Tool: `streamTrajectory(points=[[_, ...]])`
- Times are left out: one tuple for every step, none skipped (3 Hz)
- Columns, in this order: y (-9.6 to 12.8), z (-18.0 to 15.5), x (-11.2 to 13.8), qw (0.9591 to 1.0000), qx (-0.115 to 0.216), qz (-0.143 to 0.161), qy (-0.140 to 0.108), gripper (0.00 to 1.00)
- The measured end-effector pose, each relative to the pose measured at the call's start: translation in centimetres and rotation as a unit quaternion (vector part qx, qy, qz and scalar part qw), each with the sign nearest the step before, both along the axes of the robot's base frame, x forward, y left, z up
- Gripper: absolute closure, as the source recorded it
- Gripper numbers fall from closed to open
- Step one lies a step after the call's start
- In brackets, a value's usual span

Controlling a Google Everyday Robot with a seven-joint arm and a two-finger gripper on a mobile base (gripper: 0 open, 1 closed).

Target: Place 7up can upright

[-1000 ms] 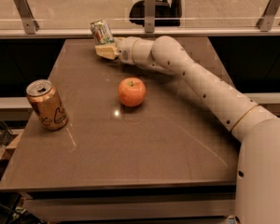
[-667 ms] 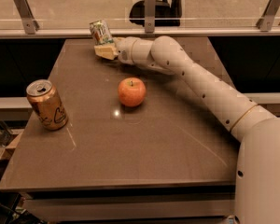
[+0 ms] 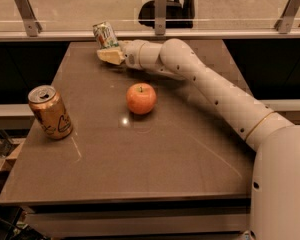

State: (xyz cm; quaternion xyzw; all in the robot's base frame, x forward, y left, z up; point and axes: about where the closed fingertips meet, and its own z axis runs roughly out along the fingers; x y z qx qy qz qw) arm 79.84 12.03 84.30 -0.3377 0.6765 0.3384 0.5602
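Holding: we see the 7up can (image 3: 105,34) being released at its lower end by the gripper (image 3: 109,54), jaws open. The can's bottom is hidden behind the cream fingers (image 3: 111,57).
7up can pose: tilted, not upright. Top end is up and leans twd the left. Green + red label marks show on its side.
7up can spot: left part of the table (image 3: 165,174), near the back edge. Whether its base touches the top, we can't tell.
Gripper: at the back of the table, left of centre, low over the surface, pointing left, just below & in front of the 7up can.
Arm (image 3: 215,91): white, comes in from the lower right and runs diag. over the table's right side up to the gripper.
Apple (image 3: 141,98): orange-red, stem up, on the table abt mid-width. It sits nearer us than the gripper and apart from it.
Bronze can (image 3: 51,111): standing on its base by the table's left edge, well apart from the 7up can and the apple. We read its open top as facing up.
Table: brown flat top w/ a small light glare just left of the apple.
Behind: glass rail w/ metal posts (image 3: 160,11) runs along the back edge.
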Motion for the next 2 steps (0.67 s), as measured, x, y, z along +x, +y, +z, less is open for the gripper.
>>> streamTrajectory(points=[[0.31,-0.05,-0.07,1.0,0.0,0.002,0.0,0.0],[0.32,-0.05,-0.08,1.0,0.0,0.002,0.0,0.0]])
